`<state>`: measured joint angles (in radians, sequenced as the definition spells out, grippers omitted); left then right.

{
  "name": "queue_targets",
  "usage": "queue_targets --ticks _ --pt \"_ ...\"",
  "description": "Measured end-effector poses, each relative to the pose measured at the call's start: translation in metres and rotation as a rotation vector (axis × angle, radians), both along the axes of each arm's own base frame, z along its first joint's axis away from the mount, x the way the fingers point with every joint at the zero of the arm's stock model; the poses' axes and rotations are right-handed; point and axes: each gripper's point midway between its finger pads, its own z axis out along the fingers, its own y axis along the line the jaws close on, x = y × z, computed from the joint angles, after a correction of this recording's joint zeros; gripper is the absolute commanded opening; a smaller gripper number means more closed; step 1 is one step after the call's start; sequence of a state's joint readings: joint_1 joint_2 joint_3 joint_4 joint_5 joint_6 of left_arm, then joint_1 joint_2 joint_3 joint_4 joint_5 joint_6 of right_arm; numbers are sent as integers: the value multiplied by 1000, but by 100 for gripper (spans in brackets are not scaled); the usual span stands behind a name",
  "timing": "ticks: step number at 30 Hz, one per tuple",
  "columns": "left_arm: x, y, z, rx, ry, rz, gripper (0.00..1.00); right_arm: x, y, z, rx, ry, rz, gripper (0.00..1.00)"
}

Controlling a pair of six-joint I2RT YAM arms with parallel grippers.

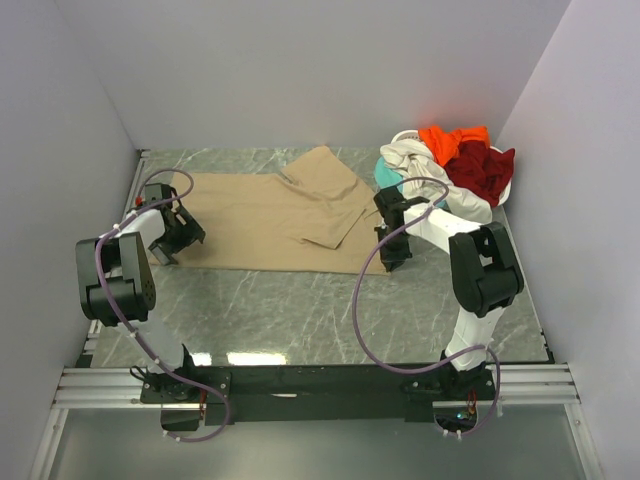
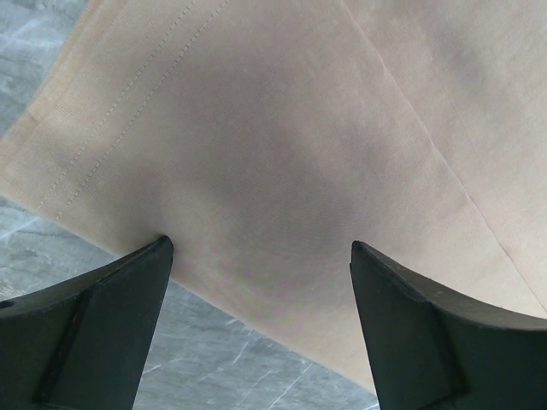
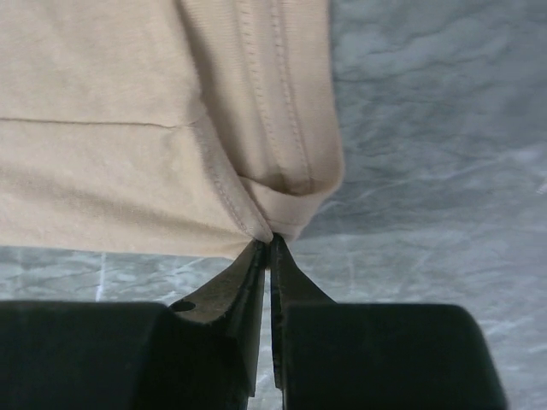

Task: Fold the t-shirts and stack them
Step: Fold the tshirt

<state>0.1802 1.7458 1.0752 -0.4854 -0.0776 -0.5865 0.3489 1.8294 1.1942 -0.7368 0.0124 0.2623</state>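
Note:
The large tan t-shirt lies spread flat across the back half of the table, one sleeve folded up toward the far wall. My left gripper hangs open over its left hem, and the left wrist view has the cloth between the wide-apart fingertips of that gripper. My right gripper is at the shirt's near right corner. In the right wrist view this gripper is shut, pinching the edge of the tan cloth at its tips.
A heap of other t-shirts sits at the back right corner: cream-white, bright orange, dark red and a bit of teal. Bare marble table stretches in front of the tan shirt. Walls close in on three sides.

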Motion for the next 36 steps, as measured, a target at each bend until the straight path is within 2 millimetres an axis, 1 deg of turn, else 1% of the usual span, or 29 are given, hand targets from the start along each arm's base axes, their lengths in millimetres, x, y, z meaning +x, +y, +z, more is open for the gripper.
queue_targets --ticks 5,12,15,16,18,19,20,21,24,29,33,36 --pt "0 3 0 19 2 -7 92 2 -9 3 -46 -7 -5 10" --pt "-2 7 -2 44 9 -12 92 1 -14 4 -68 -3 1 11" --pt "-2 9 -2 53 9 -10 92 1 -16 4 -75 -1 0 15" --pt "-2 9 -2 57 9 -10 92 1 -16 4 -78 -1 -1 20" --pt "-3 10 -3 62 9 -13 93 0 -18 4 -85 1 -2 25" --pt "-3 10 -2 65 9 -17 93 0 -19 4 -91 2 -4 30" --pt "-3 11 -2 67 8 -19 93 -1 -20 4 -98 4 -7 32" --pt "-4 11 -2 70 6 -21 93 -1 -22 4 -107 4 -9 37" --pt "-4 11 -2 73 3 -24 93 -2 -26 5 -132 6 -20 41" --pt "-6 11 -1 73 1 -25 93 -4 -25 8 -123 5 -33 42" --pt "-8 10 -1 72 4 -25 95 -6 -17 22 -37 -21 -47 42" --pt "-9 10 -1 71 9 -25 95 -12 -14 34 54 -37 -83 42"
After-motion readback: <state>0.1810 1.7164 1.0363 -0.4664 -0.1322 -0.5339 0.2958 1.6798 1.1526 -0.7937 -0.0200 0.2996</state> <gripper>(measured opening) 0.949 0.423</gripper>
